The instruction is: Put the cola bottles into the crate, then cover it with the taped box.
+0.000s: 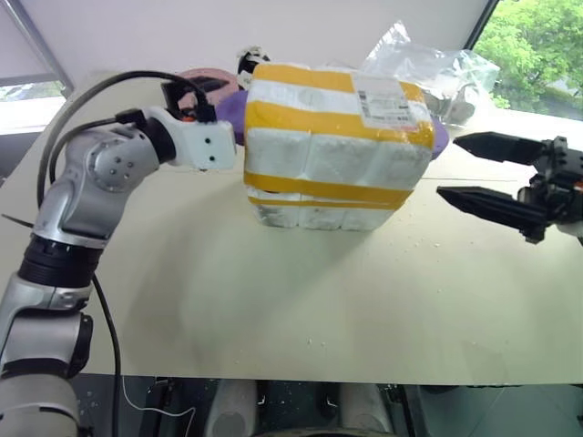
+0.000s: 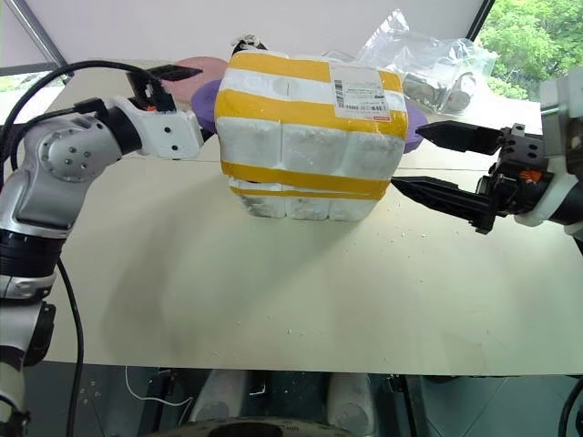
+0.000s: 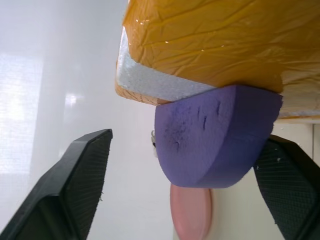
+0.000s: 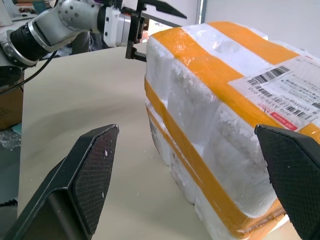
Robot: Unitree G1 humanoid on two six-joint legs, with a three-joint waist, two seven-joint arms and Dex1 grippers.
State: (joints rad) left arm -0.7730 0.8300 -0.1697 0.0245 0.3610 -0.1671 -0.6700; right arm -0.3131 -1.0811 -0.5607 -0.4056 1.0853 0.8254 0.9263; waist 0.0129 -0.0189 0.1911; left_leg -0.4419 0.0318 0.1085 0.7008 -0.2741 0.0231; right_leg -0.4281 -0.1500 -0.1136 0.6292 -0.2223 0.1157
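Observation:
The taped box [image 1: 337, 137], white styrofoam with broad yellow bands and a shipping label, stands in the middle of the table. Below its lowest band a low white styrofoam layer shows, the crate [image 1: 310, 216], with the box resting on it. The cola bottles are hidden. My left gripper [image 1: 196, 91] is at the box's back left corner. In the left wrist view, the left gripper [image 3: 182, 190] is open, its fingers either side of a purple foam disc [image 3: 215, 140]. My right gripper [image 1: 448, 167] hangs open to the right of the box, pointing at its side without touching it.
A pink round thing [image 1: 205, 77] lies behind the box on the left, and the purple disc sticks out from the box's left side. A crumpled clear plastic bag [image 1: 428, 68] lies at the back right. A small black-and-white container [image 1: 250, 59] peeks over the box. The beige table [image 1: 301, 300] is bare in front.

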